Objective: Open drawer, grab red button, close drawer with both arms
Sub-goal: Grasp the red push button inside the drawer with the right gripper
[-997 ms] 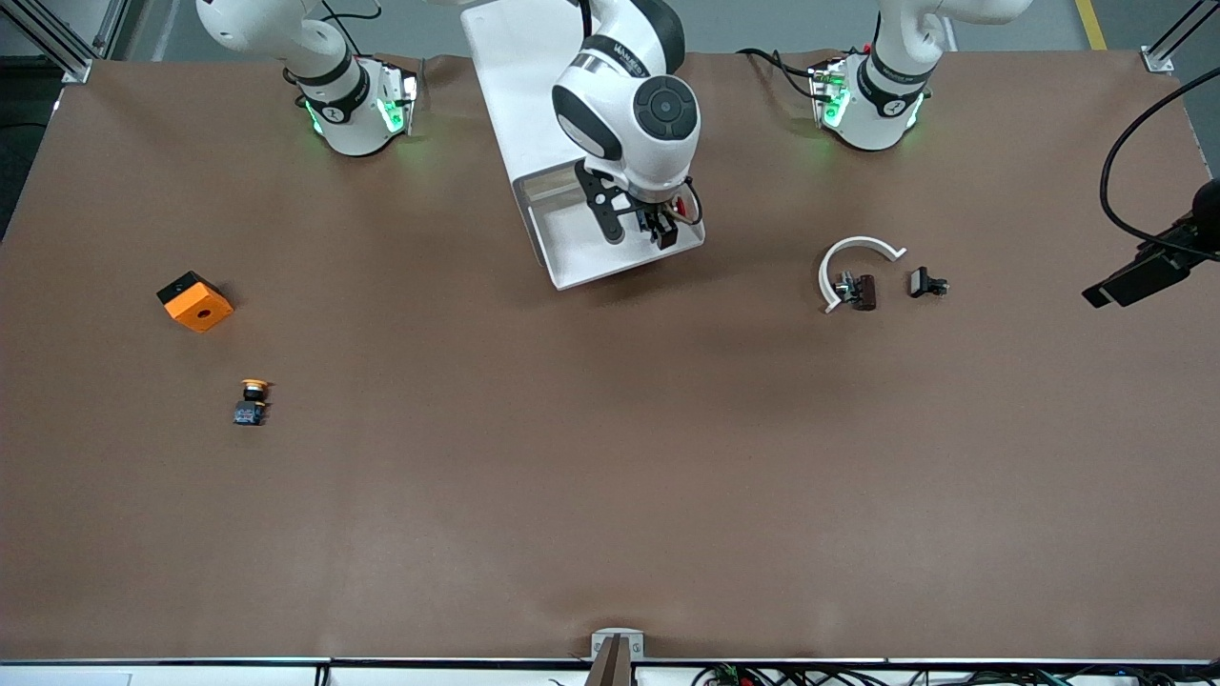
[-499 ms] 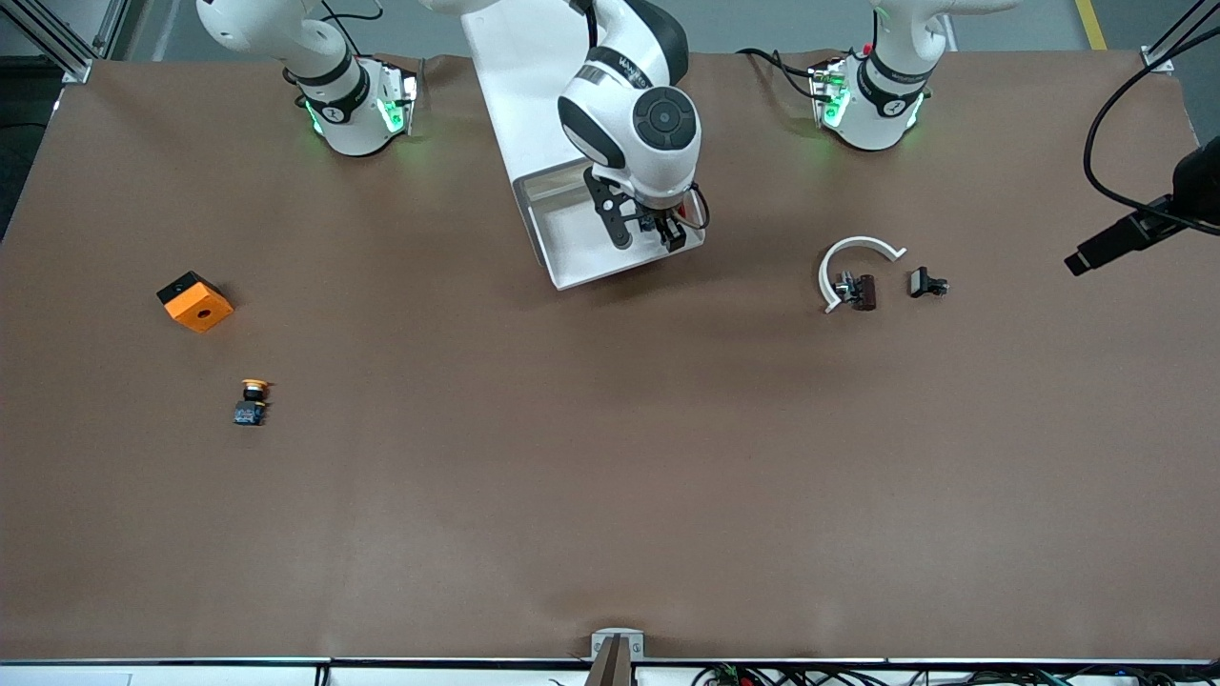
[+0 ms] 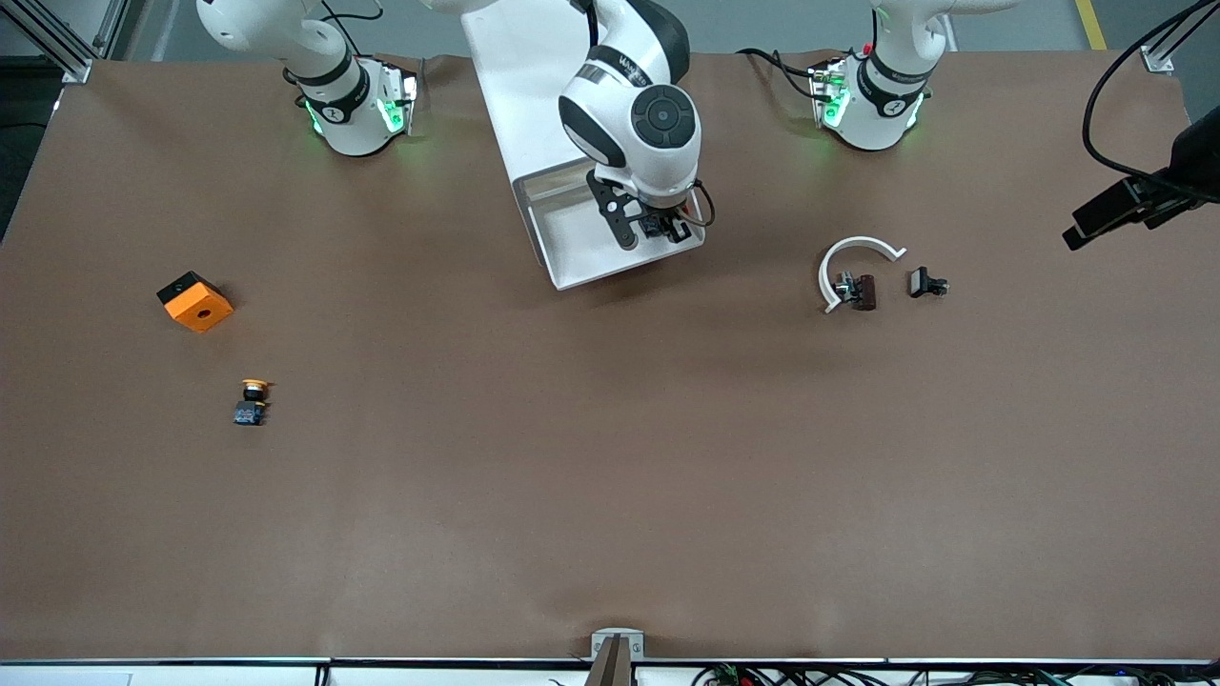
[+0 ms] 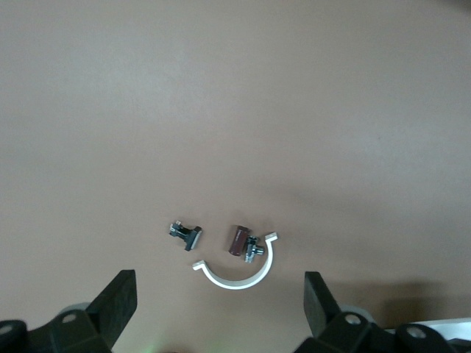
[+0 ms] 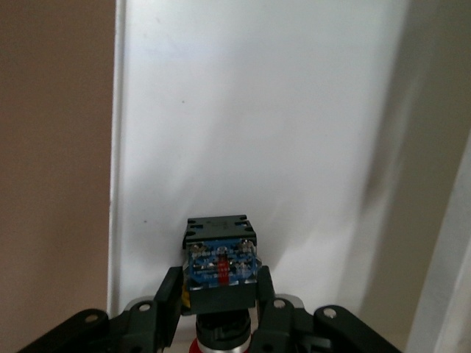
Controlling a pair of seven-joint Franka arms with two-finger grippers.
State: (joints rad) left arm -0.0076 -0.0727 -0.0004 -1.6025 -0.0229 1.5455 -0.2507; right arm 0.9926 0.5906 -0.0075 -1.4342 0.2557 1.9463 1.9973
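**Q:** Right gripper, status?

**A:** My right gripper (image 5: 219,307) is down inside the open drawer (image 3: 572,250), fingers (image 5: 168,305) closed against the two sides of the button (image 5: 219,259). In the right wrist view I see its black-and-blue base plainly; of the red cap only a sliver shows, cut off at the frame edge. From the front, my own wrist covers most of the button, so I cannot tell whether it rests on the drawer floor or is lifted.

**Q:** Left gripper?

**A:** My left gripper (image 4: 221,301) hangs wide open and empty over the table (image 3: 610,476) at the left arm's end; that arm is moving. Only its fingertips enter its wrist view, and in the front view it is mostly cut off at the frame edge. Below it lie a white curved piece (image 4: 239,268), a small brown part (image 4: 236,240) touching it, and a small black clip (image 4: 185,232) just beside them.

**Q:** Anything else?

**A:** Toward the right arm's end: an orange cube (image 3: 194,301) and, nearer the front camera, a yellow-capped button (image 3: 252,401).
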